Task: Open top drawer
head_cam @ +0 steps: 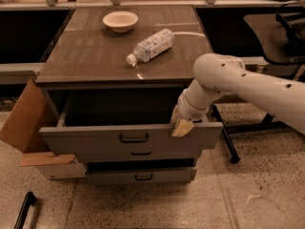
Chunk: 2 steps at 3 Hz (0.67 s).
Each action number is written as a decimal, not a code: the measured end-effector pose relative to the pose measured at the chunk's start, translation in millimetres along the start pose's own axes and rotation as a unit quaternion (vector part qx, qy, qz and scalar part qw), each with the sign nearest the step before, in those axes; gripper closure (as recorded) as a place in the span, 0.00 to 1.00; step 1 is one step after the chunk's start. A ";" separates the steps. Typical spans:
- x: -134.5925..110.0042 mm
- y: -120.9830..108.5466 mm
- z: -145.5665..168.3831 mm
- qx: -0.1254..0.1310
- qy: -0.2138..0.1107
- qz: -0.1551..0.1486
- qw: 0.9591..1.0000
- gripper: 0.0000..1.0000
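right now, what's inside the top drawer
The top drawer is pulled out; what shows of its inside is dark, with no items visible. Its front panel hides the floor near it, and the gripper at the front edge covers one corner.

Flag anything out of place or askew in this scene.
The bottle lies on its side on the cabinet top. Cardboard leans against the cabinet's left side. The top drawer stands pulled out, with the gripper at its front edge, right of the handle.
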<state>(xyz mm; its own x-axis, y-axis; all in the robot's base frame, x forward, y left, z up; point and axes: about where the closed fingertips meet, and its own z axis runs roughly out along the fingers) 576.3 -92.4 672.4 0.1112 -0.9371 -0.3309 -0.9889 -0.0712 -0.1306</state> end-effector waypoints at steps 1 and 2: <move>-0.3 0.2 0.2 -0.001 0.000 0.000 1.000 0.27; -0.3 0.3 0.2 -0.001 0.000 0.000 1.000 0.04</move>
<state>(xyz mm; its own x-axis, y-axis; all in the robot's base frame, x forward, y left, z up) 576.0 -92.0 672.3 0.1116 -0.9370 -0.3309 -0.9890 -0.0721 -0.1295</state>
